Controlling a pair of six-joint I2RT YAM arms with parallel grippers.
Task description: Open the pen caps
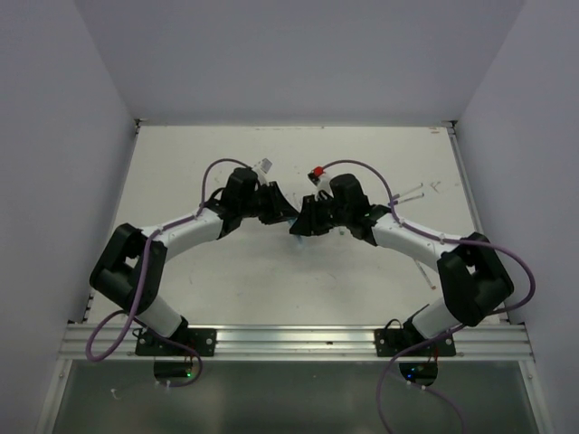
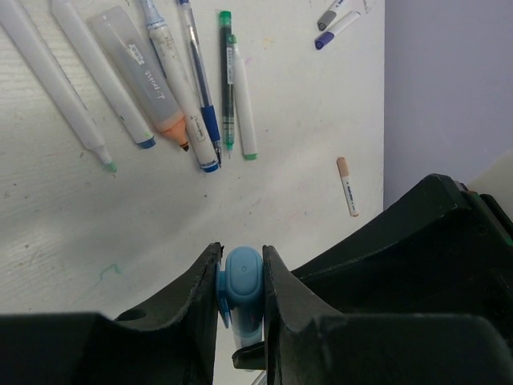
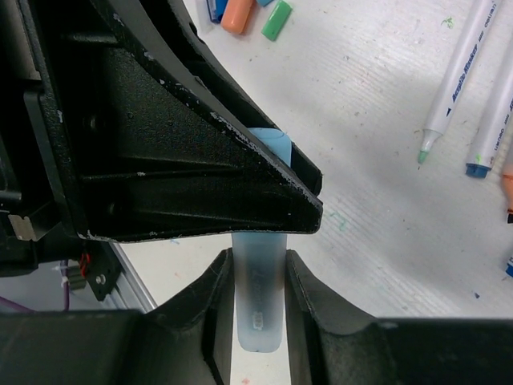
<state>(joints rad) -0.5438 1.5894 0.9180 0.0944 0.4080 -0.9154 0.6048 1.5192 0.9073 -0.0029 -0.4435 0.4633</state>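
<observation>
Where the two arms meet over the middle of the white table (image 1: 226,280), the left gripper (image 1: 284,210) and the right gripper (image 1: 306,222) face each other tip to tip, sharing one pen between them.

Left wrist view: the left gripper's (image 2: 240,255) jaws are clenched on the light-blue cap (image 2: 242,282), one finger pressed to each side of it. Beyond, a row of uncapped pens (image 2: 172,96) lies on the table surface, some with their tips toward the camera: green-tipped, blue-tipped and orange-tipped markers, a blue ballpoint and two slim green pens. A short pinkish-ended piece (image 2: 347,186) lies apart to the right; whether it is a cap or a small pen cannot be told.

Right wrist view: the right gripper (image 3: 259,269) grasps the pale-blue barrel (image 3: 260,309) of the same pen, fingers touching both sides. The barrel's far end disappears behind the black body of the left gripper. A loose orange cap (image 3: 238,14) and green cap (image 3: 277,20) lie side by side on the table beyond.
</observation>
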